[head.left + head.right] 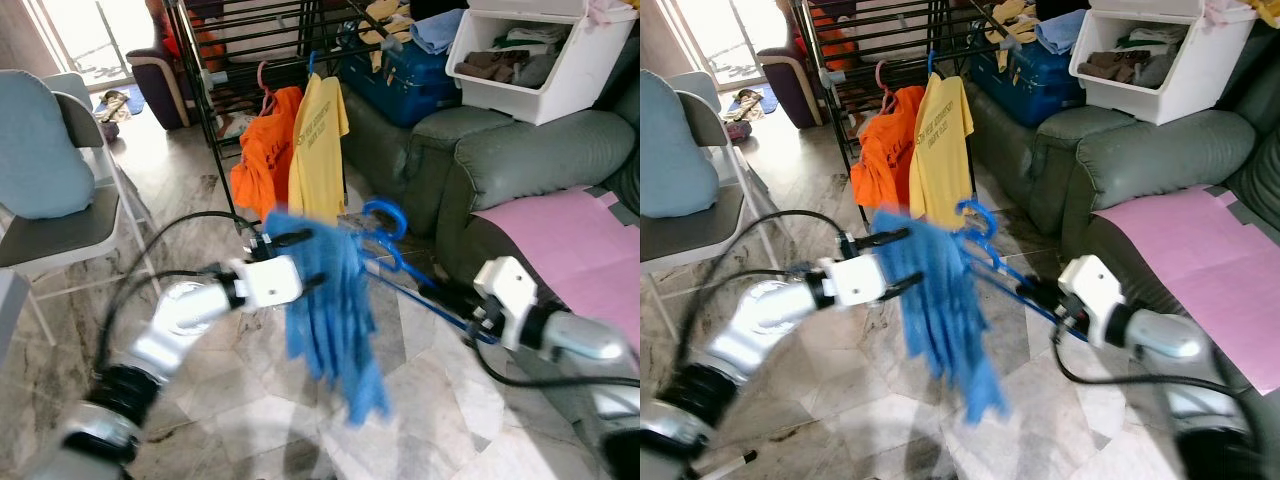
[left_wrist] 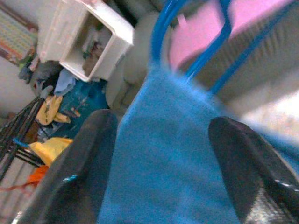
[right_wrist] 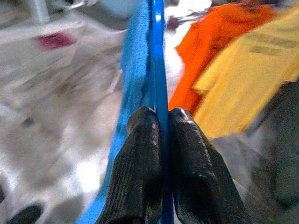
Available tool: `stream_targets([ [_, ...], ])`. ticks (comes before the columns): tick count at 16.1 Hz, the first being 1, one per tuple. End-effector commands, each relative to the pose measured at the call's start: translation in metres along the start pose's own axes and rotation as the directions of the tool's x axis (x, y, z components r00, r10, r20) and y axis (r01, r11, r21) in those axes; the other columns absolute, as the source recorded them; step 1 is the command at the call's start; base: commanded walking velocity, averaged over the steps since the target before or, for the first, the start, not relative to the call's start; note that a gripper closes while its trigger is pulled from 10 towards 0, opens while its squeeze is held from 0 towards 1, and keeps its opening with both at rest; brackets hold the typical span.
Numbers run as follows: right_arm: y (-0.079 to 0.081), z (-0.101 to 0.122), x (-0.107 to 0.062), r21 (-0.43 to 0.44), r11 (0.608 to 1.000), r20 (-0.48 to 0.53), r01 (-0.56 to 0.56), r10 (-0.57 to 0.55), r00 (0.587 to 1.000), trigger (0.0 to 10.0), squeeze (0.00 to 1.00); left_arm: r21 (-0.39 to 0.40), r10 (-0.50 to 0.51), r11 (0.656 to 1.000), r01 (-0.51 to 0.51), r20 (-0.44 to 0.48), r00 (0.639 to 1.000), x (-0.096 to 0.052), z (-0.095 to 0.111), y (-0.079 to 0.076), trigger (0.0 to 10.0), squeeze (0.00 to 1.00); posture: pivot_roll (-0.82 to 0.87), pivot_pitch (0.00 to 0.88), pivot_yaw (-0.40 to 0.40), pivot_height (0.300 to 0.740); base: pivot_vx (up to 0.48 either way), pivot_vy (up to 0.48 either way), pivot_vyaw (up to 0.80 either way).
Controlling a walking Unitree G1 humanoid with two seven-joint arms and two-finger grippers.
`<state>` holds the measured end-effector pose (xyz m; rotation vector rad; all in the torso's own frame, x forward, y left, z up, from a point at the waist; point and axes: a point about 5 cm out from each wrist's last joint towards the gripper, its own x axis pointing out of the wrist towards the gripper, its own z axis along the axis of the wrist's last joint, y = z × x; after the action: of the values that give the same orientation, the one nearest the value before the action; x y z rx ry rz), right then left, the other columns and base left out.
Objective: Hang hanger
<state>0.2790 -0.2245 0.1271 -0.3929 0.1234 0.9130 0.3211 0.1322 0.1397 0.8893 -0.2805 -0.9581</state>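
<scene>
Blue hanger (image 1: 420,285): held between both hands above the marble floor (image 1: 440,400); hook (image 1: 385,215) curled upward near the hanging shirts; thin rod running down toward the right hand.
Blue garment (image 1: 330,320): draped over the hanger, hanging down in loose folds, blurred at the lower end.
Left hand (image 1: 300,262): reaching in from the left, black fingers (image 2: 84,168) spread apart on either side of the blue cloth at the top of the garment; open, cloth lying between them, contact not clear.
Right hand (image 3: 161,126): closed tight on the hanger's blue rod, two black fingers (image 3: 140,168) pressed on either side of it; sits just in front of the sofa.
Drying rack (image 1: 250,60): black metal, standing behind the hanger, near the sofa's end.
Orange shirt (image 1: 262,160): hanging on the rack from a pink hanger.
Yellow shirt (image 1: 318,145): hanging just beside the orange one, on the side nearer the sofa.
Sofa (image 1: 520,160): grey-green, on the robot's right; pink sheet (image 1: 560,255) spread over its seat.
White bin (image 1: 535,60): resting on top of the sofa, folded clothes inside.
Folding chair (image 1: 55,200): on the robot's left, pale blue cushion against its back.
</scene>
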Motion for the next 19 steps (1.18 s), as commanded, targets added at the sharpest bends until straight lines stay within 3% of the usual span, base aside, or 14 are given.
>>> stream_targets([
  [1, 0.003, 0.014, 0.001, -0.028, 0.997, 0.045, -0.075, 0.076, 0.996, 10.0, 0.00, 0.058, -0.047, 0.997, 0.048, -0.012, 0.999, 0.000, -0.001, 0.004, 10.0, 1.00, -0.18, 0.000, 0.046, 0.740, 0.000, 0.000, 0.00],
  [5, 0.009, 0.018, -0.003, -0.046, 0.987, 0.030, -0.151, 0.152, 0.988, 10.0, 0.00, 0.106, -0.072, 0.991, 0.077, -0.049, 0.996, 0.000, -0.008, 0.011, 10.0, 1.00, -0.18, 0.000, 0.046, 0.740, 0.000, 0.000, 0.00],
  [7, 0.015, 0.024, -0.007, -0.093, 0.976, 0.023, -0.198, 0.200, 0.979, 10.0, 0.00, 0.109, -0.161, 0.978, 0.176, -0.133, 0.978, -0.004, -0.021, 0.010, 10.0, 1.00, -0.19, 0.000, 0.056, 0.740, 0.000, 0.000, 0.00],
  [9, 0.017, 0.026, -0.008, -0.114, 0.971, 0.017, -0.210, 0.213, 0.977, 10.0, 0.00, 0.093, -0.191, 0.974, 0.206, -0.147, 0.971, -0.004, -0.024, 0.009, 10.0, 1.00, -0.19, 0.000, 0.058, 0.740, 0.000, 0.000, 0.00],
  [10, 0.017, 0.027, -0.008, -0.125, 0.969, 0.011, -0.213, 0.216, 0.976, 10.0, 0.00, 0.085, -0.217, 0.969, 0.231, -0.148, 0.965, -0.003, -0.025, 0.007, 5.5, 1.00, -0.19, 0.000, 0.058, 0.740, 0.000, 0.000, 0.00],
  [11, 0.017, 0.027, -0.008, -0.125, 0.969, 0.011, -0.213, 0.216, 0.976, 10.0, 0.00, 0.085, -0.217, 0.969, 0.231, -0.148, 0.965, -0.003, -0.025, 0.007, 5.5, 1.00, -0.19, 0.000, 0.058, 0.740, 0.000, 0.000, 0.00],
  [12, 0.018, 0.027, -0.007, -0.151, 0.966, -0.002, -0.208, 0.210, 0.978, 10.0, 0.00, 0.069, -0.246, 0.964, 0.257, -0.133, 0.960, -0.003, -0.025, 0.009, 0.0, 0.00, -0.20, 0.000, 0.062, 0.740, 0.000, 0.000, 0.00],
  [19, 0.014, 0.029, -0.001, -0.250, 0.959, 0.002, -0.132, 0.137, 0.991, 10.0, 0.00, 0.054, -0.320, 0.940, 0.336, -0.198, 0.927, 0.001, -0.028, 0.020, 0.0, 0.00, -0.20, 0.000, 0.066, 0.740, 0.000, 0.000, 0.00],
])
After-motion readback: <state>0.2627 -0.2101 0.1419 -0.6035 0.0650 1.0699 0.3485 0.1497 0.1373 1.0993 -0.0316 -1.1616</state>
